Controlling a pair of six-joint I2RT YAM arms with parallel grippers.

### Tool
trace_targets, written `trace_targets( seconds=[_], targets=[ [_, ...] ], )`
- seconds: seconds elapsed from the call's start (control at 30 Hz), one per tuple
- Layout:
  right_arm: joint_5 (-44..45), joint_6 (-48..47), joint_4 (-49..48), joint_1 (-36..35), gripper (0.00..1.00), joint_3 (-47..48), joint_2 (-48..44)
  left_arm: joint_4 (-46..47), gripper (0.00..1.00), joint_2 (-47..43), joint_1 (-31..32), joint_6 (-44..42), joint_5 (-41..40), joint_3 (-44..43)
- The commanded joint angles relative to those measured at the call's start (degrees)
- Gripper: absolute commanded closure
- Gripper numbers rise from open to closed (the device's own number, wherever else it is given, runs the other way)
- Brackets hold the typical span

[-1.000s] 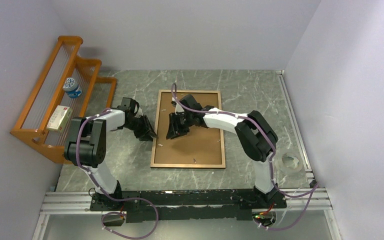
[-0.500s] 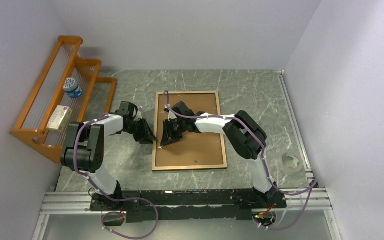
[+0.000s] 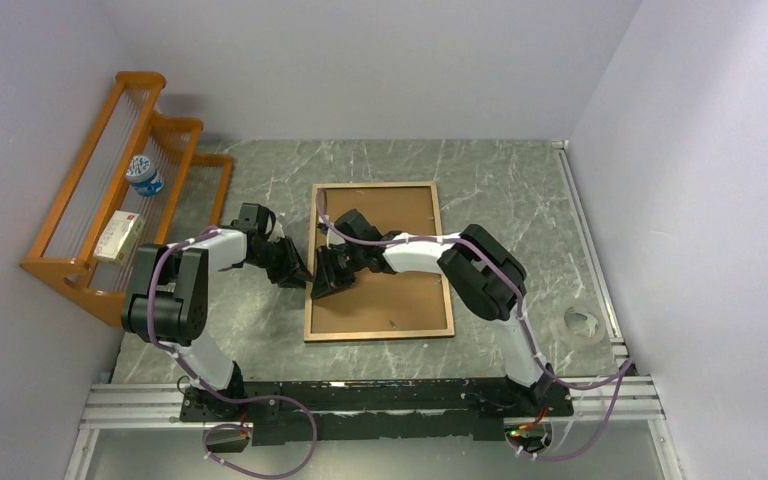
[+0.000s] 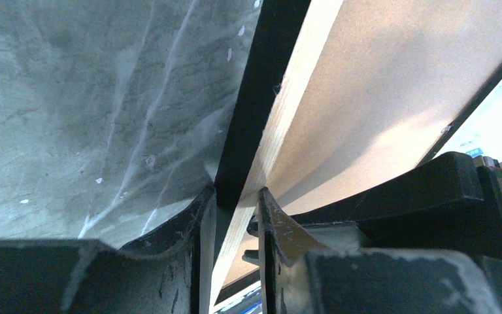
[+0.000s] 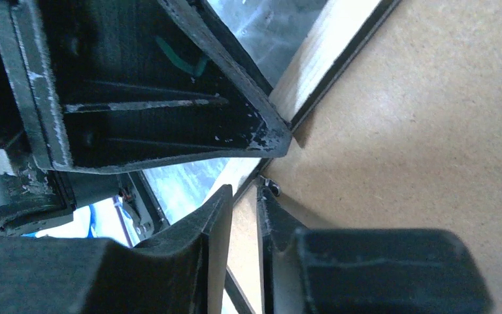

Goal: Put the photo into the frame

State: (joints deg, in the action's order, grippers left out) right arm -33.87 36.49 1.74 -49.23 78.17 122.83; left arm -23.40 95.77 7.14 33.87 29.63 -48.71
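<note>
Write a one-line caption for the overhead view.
Left gripper and right gripper at the frame's left rail; frame lies back-up, orange rack nearby.

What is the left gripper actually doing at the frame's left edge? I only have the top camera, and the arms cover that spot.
Observer: In the left wrist view, the left gripper has one finger on each side of the frame, closed on its left rail.
Operator: And the right one?
Observer: The right wrist view shows the right gripper at the same rail. Its fingers are nearly together with the brown backing board in the gap. I cannot tell whether they pinch anything.
Operator: Any clip near there?
Observer: Yes, a small metal tab sits at the edge of the brown backing board, just ahead of that gripper.
</note>
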Motion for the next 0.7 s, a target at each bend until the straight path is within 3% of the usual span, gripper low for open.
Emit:
trace_targets(
  seconds=[0.0, 0.33, 0.5, 0.67],
  targets=[
    [4.53, -1.42, -5.27, -0.80, 0.73, -2.25, 1.77, -2.61, 0.93, 1.24, 0.07, 0.14, 0.74, -0.01],
    [4.84, -1.50, -13.94, -1.18, 0.61, -9.47, -5.67, -4.38, 0.91, 1.61, 0.07, -0.90, 0.10, -2.42],
    [8.10, -2.16, -15.70, 0.35, 0.59, -13.39, -12.94, -5.43, 0.82, 1.35, -0.01, -1.45, -0.52, -4.99],
    [10.48, 1.27, -17.17, 5.40, 0.57, -14.89, -14.60, -5.99, 0.68, 2.00, -0.27, -2.16, -0.63, -8.71]
  ],
)
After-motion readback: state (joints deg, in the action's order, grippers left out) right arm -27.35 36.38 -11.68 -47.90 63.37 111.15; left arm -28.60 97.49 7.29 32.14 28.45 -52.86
